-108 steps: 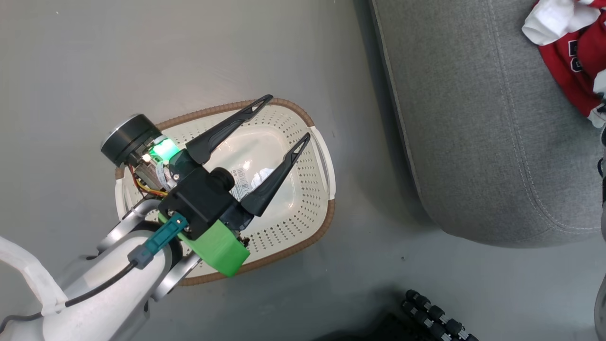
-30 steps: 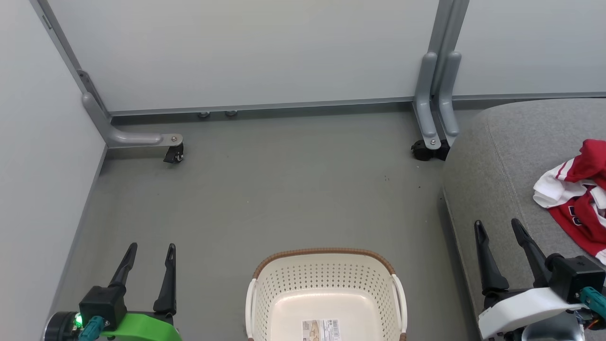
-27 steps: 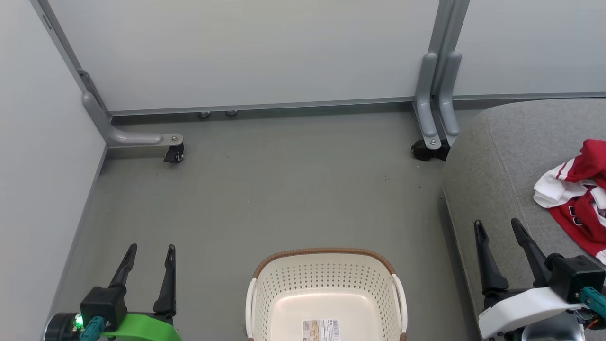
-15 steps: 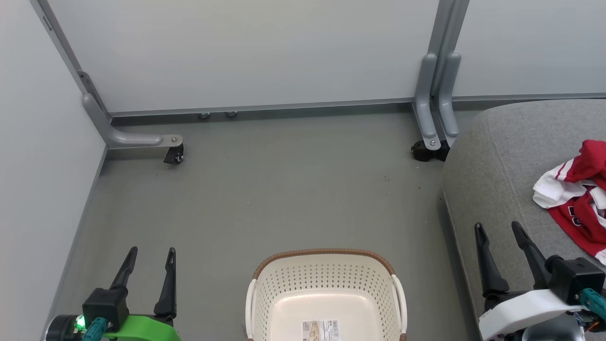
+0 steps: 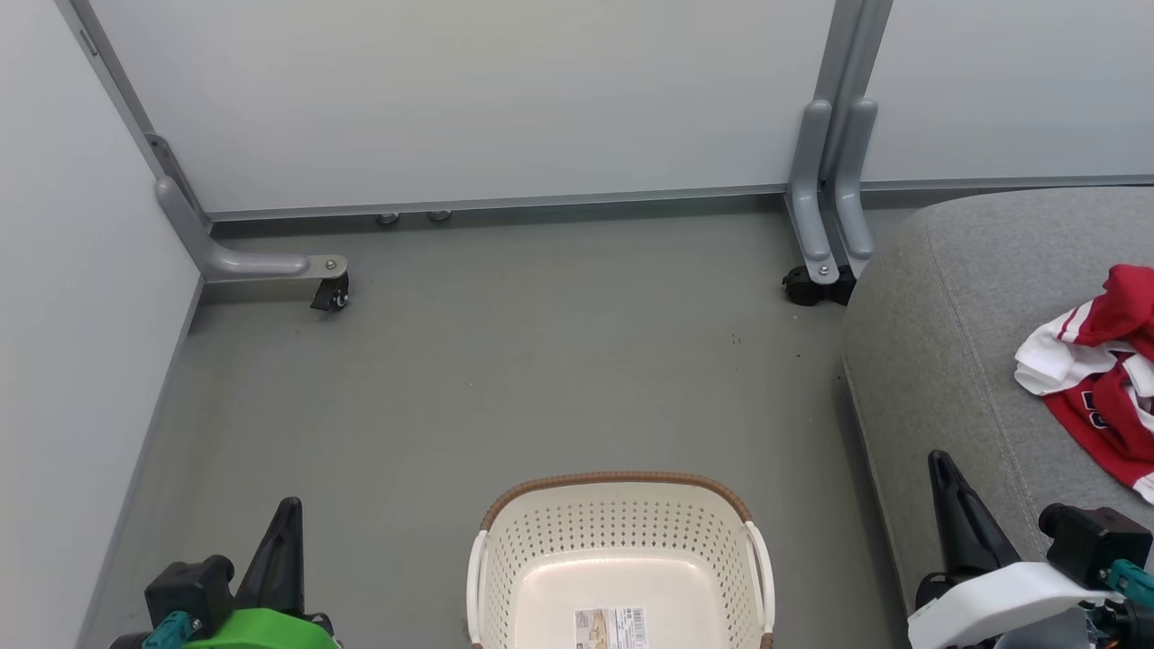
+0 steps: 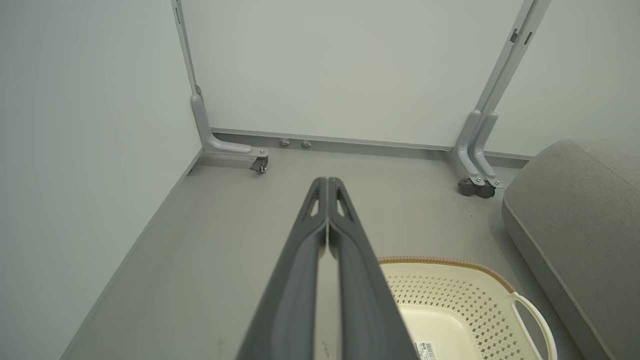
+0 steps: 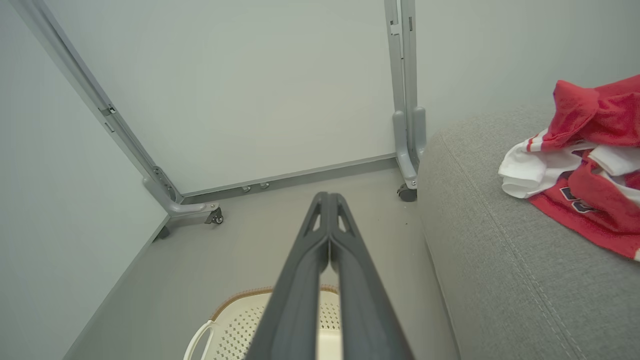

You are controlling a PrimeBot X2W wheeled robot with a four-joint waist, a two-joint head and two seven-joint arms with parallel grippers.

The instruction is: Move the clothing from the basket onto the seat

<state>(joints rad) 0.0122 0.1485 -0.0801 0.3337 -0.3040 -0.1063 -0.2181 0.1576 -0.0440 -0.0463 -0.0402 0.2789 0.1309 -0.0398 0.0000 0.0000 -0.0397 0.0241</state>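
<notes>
Clearly the red clothing [image 5: 1095, 379] lies on the grey seat [image 5: 938, 361] at the right, the near laundry basket [image 5: 622, 482] looks empty, and the left gripper [image 5: 287, 532] and right gripper [image 5: 947, 491] are raised beside it, fingers pressed together, likely because the job is done.

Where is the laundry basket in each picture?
Head view: the basket is at the bottom middle, cut off by the edge.
Left wrist view: basket at the bottom right.
Right wrist view: basket at the bottom edge, mostly left of the middle.
Shared landmark: the grey seat lies to its right.
</notes>
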